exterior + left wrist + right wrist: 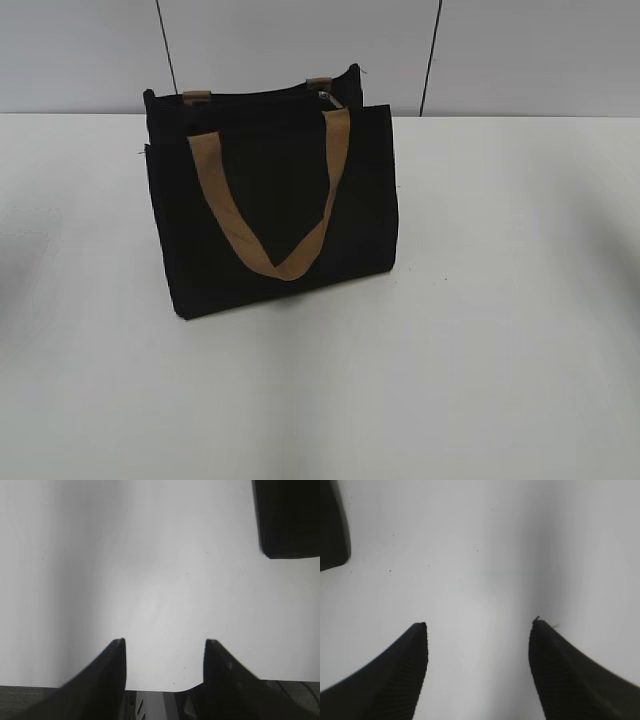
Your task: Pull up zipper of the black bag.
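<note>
The black bag [270,215] stands upright on the white table [500,330], left of centre in the exterior view, with a tan strap handle [275,215] hanging down its front. The zipper [260,97] runs along its top edge, with a small silvery pull [327,97] near the right end. A corner of the bag shows at the top right of the left wrist view [290,520] and at the top left of the right wrist view [332,530]. My left gripper [165,642] and right gripper [479,625] are both open and empty over bare table, away from the bag. Neither arm shows in the exterior view.
A grey panelled wall [500,50] rises behind the table's far edge. The table's near edge and a dark surface show at the bottom of the left wrist view [30,700].
</note>
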Robot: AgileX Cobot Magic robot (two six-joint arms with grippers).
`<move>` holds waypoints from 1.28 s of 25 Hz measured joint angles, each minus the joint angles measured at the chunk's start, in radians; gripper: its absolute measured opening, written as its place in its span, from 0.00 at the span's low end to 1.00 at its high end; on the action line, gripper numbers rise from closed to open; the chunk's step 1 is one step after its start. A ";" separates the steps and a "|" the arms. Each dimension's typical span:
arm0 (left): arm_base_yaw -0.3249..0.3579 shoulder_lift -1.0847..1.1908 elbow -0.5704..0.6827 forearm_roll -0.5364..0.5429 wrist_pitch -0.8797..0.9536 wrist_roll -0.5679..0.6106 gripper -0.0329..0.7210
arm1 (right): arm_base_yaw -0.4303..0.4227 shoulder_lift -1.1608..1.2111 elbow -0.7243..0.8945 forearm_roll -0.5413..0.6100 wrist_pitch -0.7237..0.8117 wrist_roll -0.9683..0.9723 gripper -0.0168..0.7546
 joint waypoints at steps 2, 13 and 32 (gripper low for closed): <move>0.000 -0.028 0.000 0.007 0.000 0.014 0.54 | 0.000 -0.091 0.076 0.007 0.000 0.000 0.65; 0.000 -0.400 0.000 0.043 0.005 0.025 0.54 | 0.000 -0.842 0.588 0.050 0.009 0.000 0.65; 0.000 -1.314 0.507 0.102 -0.089 0.101 0.54 | 0.000 -1.579 0.942 0.050 0.016 -0.057 0.65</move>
